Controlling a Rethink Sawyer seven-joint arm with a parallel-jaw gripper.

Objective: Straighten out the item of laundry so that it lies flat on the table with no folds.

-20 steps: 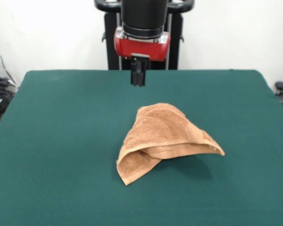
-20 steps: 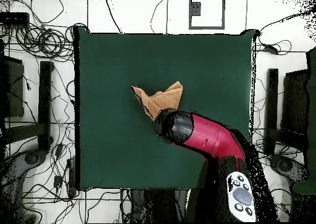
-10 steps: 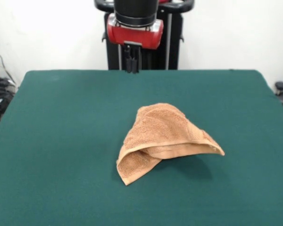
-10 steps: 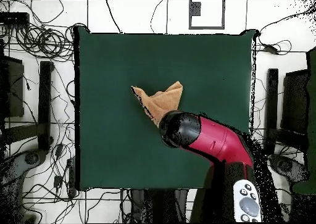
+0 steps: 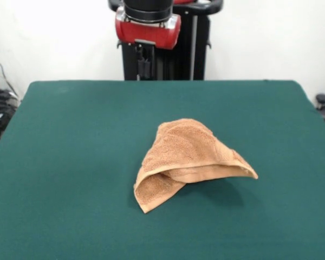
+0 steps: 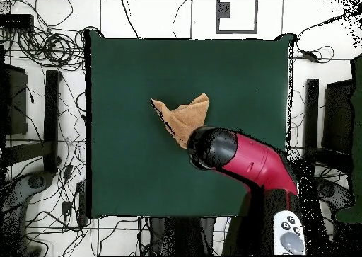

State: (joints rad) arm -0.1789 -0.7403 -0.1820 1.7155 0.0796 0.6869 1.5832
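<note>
Gripper hangs with its fingertips right at the table's far edge in the front view, its dark fingers close together and holding nothing; whether they are fully closed I cannot tell. Behind it sit the red wrist collar and black arm. In the overhead view the red and black arm covers the gripper. Well apart from the gripper, the towel lies crumpled near the middle of the green table, humped and folded over itself, with one corner pointing toward the right edge.
</note>
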